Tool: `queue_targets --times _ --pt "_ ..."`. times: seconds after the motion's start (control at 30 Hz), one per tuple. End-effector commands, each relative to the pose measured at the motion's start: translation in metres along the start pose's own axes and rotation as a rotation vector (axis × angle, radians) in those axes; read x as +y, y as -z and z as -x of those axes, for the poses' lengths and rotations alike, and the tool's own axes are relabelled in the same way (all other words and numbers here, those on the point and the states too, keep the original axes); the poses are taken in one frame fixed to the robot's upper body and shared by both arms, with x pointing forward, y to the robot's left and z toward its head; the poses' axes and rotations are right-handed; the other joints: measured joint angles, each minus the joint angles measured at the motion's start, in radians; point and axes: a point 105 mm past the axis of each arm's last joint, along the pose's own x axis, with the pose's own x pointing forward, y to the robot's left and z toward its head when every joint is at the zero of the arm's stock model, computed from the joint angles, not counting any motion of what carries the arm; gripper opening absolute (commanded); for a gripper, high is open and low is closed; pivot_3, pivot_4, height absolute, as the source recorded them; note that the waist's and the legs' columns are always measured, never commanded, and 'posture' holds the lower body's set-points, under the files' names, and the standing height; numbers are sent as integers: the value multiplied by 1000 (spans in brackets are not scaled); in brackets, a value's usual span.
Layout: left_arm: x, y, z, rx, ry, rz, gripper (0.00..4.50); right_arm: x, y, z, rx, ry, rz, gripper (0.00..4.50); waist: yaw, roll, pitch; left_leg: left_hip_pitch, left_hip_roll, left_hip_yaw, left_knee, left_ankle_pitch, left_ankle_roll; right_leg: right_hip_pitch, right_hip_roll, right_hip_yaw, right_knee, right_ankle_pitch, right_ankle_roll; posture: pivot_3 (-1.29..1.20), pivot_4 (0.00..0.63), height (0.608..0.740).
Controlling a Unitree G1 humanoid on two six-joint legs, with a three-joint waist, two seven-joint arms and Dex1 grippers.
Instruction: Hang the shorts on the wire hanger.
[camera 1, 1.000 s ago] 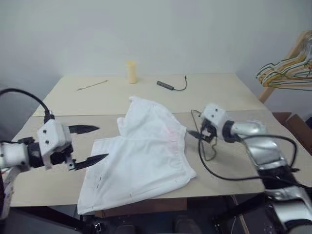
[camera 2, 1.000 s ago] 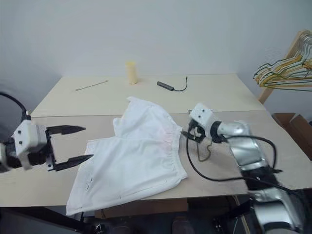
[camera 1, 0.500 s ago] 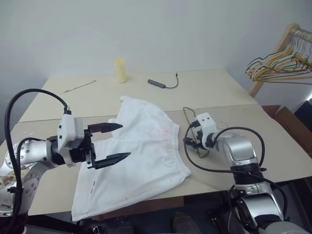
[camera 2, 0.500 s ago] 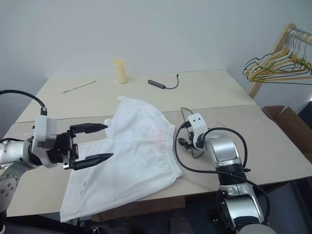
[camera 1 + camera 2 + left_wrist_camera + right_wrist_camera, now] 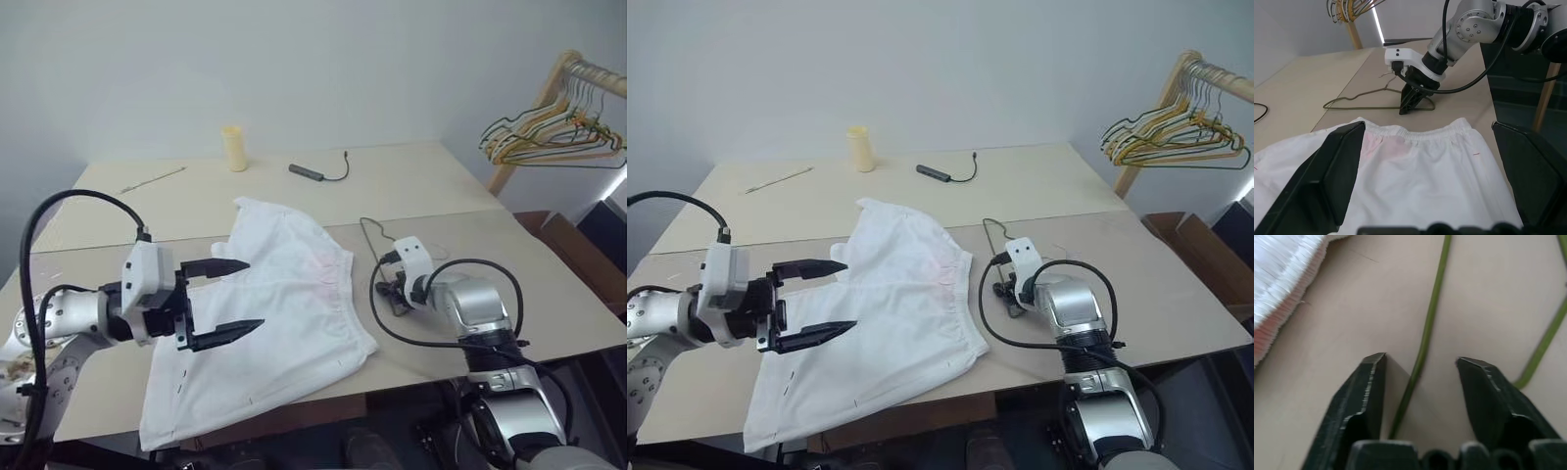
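Handling: wire hanger point(image 5: 1376, 97) thin, stiff, light; take one bare wire run.
Shorts point(image 5: 269, 313): limp, flat on table point(image 5: 411, 186), beside hanger.
Right gripper point(image 5: 1420, 363): fingers part-open, straddling wire, nothing gripped.
Left gripper point(image 5: 238, 298): fingers wide, empty, over shorts.

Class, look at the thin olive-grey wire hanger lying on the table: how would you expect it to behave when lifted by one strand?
The thin olive-grey wire hanger probably keeps its triangular shape when lifted. Its thin wire suggests little weight. Gripped on one strand, between the right tool fingers, it may swing or twist.

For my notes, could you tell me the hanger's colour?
The hanger is olive green, clearest in the right wrist view.
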Motion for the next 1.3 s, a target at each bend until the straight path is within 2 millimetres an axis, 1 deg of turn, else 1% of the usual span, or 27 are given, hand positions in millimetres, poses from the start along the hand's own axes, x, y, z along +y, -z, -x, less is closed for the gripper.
queue_targets --times 0.03,0.17,0.2,0.27,0.33,0.43,0.5,0.53,0.57,0.63,0.7,0.77,0.83,0.93,1.03,1.13,1.2,1.3 --pt "2 -9 0 1 -36 -77 4500 2 28 -8 116 -2 -9 1590 1 -2 -3 0 0 0 0 0 0 0 0 0 0 0 0 -112 0 740" --pt "1 -8 -1 5 -34 -75 4500 1 31 -9 123 0 -17 212 0 -6 -8 0 1 0 0 0 0 0 1 0 0 0 0 -110 0 740" --pt "2 -7 -1 8 -35 -76 4500 0 31 -9 125 2 -17 29 1 -7 -9 0 1 0 0 0 0 0 1 0 0 0 0 -112 0 740" --pt "3 -6 -1 7 -42 -77 4500 -1 31 -9 122 8 -21 29 1 -8 -10 1 1 0 -1 0 0 0 1 0 0 0 0 -113 0 740" --pt "8 -7 -2 -9 -61 -81 4500 -4 26 -8 98 22 -30 29 2 -8 -10 1 1 0 0 0 0 0 1 0 -1 0 0 -117 0 740" --pt "19 -10 -6 -54 -128 -72 4500 -8 -1 -3 -24 51 -81 29 2 -9 -11 1 1 0 0 0 0 1 1 0 0 0 0 -118 0 740" --pt "33 -14 -9 -112 -221 -15 4500 -13 -30 9 -175 117 -37 29 3 -8 -10 1 1 0 0 0 0 1 1 1 -1 0 0 -121 0 740" --pt "42 -16 -10 -152 -280 41 4500 -13 -47 18 -268 135 -7 29 2 -6 -8 0 1 0 0 0 0 0 1 1 -1 1 1 -122 0 740" --pt "52 -17 -12 -204 -334 123 4500 -9 -64 29 -371 124 27 29 2 -4 -7 0 0 0 0 0 0 0 0 2 -1 1 1 -123 0 740" --pt "63 -17 -16 -275 -389 256 4500 2 -87 46 -512 86 67 29 3 1 -4 -3 0 -1 0 0 0 -2 0 3 -1 1 1 -127 0 740" --pt "70 -19 -22 -355 -422 390 4500 14 -103 60 -621 39 82 29 0 1 -4 -6 -1 -2 0 0 0 -5 -1 2 -1 1 2 -128 0 740" --pt "78 -23 -29 -462 -435 551 4500 33 -120 79 -755 -44 113 29 -1 1 -4 -7 -1 -3 0 -1 0 -6 -1 2 -1 1 2 -125 0 740" --pt "84 -27 -37 -535 -426 671 4500 50 -129 96 -876 -96 200 29 2 1 -4 -10 -2 -5 1 -1 0 -7 -2 1 -1 1 3 -123 0 740" --pt "96 -30 -47 -599 -437 836 4500 77 -133 117 -1052 -147 364 29 5 1 -4 -13 -3 -6 2 -1 0 -9 -4 1 -1 2 5 -126 0 740" --pt "97 -40 -54 -638 -387 878 4500 97 -124 123 -1112 -204 469 29 6 1 -4 -13 -3 -6 2 -1 0 -9 -4 0 -1 2 5 -128 0 740" --pt "97 -51 -56 -681 -350 904 4500 108 -115 124 -1143 -235 547 29 6 1 -4 -13 -4 -6 2 -1 -1 -9 -4 0 -2 2 4 -137 0 740" --pt "94 -57 -59 -682 -321 881 4500 112 -111 123 -1142 -240 581 29 4 1 -4 -13 -4 -5 2 -1 -1 -9 -4 1 -1 2 4 -140 0 740" --pt "93 -59 -62 -674 -328 870 4500 115 -109 122 -1147 -239 600 29 1 1 -4 -11 -4 -5 2 0 -1 -8 -3 1 -2 2 4 -141 0 740"
